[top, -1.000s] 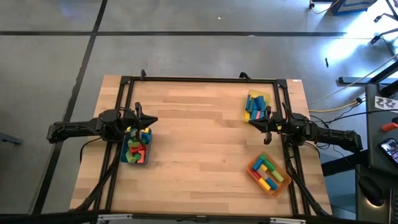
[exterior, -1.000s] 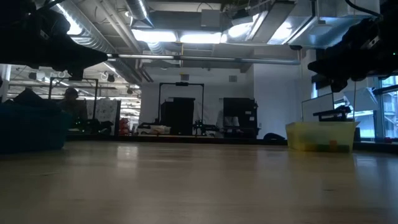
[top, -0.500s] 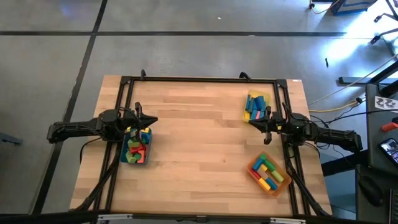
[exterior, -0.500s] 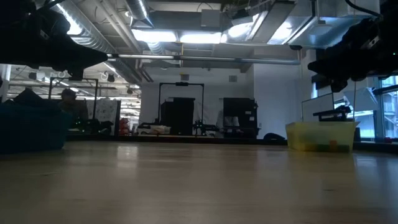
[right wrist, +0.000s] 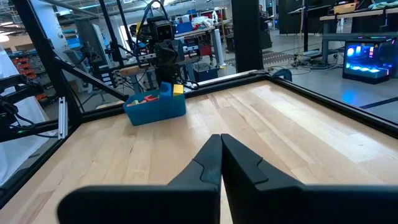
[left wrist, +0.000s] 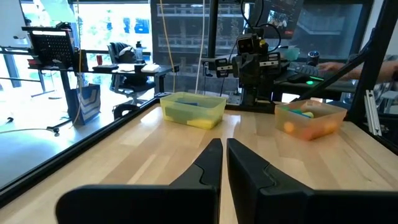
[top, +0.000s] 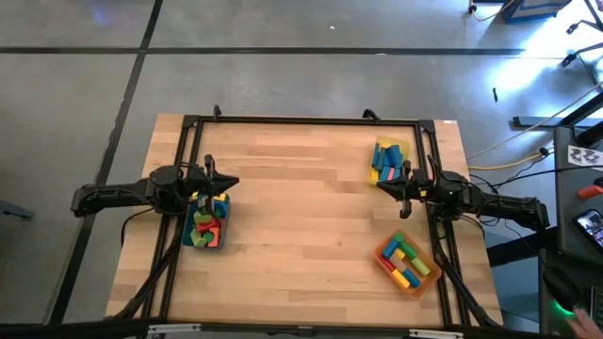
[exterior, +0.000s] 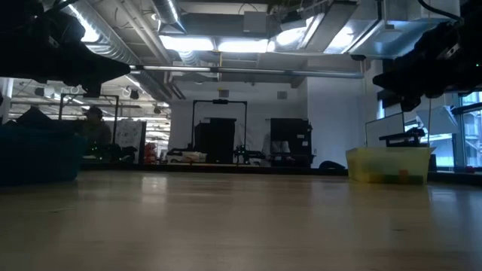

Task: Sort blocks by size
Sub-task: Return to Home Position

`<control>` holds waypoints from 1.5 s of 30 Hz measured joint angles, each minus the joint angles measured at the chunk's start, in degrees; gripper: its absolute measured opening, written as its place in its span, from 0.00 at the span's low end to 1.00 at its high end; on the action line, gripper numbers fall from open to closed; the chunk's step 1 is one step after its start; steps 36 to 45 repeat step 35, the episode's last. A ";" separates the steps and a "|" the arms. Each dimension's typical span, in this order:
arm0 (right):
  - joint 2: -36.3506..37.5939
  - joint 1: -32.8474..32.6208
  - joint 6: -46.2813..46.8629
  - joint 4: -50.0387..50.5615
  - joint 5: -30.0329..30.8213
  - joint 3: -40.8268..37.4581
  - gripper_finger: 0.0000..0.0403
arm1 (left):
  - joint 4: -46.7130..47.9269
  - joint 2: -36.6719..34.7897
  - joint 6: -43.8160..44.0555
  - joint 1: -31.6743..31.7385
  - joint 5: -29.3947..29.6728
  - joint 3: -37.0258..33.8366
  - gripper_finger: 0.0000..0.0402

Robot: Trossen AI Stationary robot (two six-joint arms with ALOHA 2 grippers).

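The blocks lie in three trays. A teal tray (top: 218, 243) at the left holds a heap of blocks (top: 205, 224). A yellow tray (top: 376, 170) at the far right holds a few blocks (top: 387, 156), and an orange tray (top: 426, 276) at the near right holds bars (top: 405, 261) laid side by side. My left gripper (top: 233, 182) hangs level above the teal tray's far end, shut (left wrist: 222, 149) and holding nothing. My right gripper (top: 379, 184) hangs level beside the yellow tray, shut (right wrist: 219, 143) and holding nothing. Both point at the table's middle.
A black frame (top: 301, 121) runs round the wooden table top (top: 301, 226), whose middle lies bare between the trays. The low view shows the yellow tray (exterior: 388, 164) at right and the teal tray (exterior: 38, 154) at left. A person (exterior: 94, 124) stands far behind.
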State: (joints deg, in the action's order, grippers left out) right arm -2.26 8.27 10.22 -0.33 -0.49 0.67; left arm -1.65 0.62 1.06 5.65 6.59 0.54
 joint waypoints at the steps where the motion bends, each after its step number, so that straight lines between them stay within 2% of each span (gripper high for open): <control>1: 0.00 0.00 -0.02 0.02 0.00 0.00 0.03 | 0.00 0.00 0.00 0.00 0.00 0.00 0.03; 9: 0.00 -0.08 -0.01 0.02 0.00 0.00 0.03 | 0.00 0.00 0.00 0.02 0.00 0.00 0.03; 17: -0.02 -4.32 -0.02 0.02 0.04 0.00 0.03 | 0.00 0.00 0.00 0.02 0.00 0.00 0.03; 45: -0.02 -4.13 -0.02 0.02 0.02 -0.02 0.03 | 0.00 0.00 0.00 0.02 0.00 0.00 0.03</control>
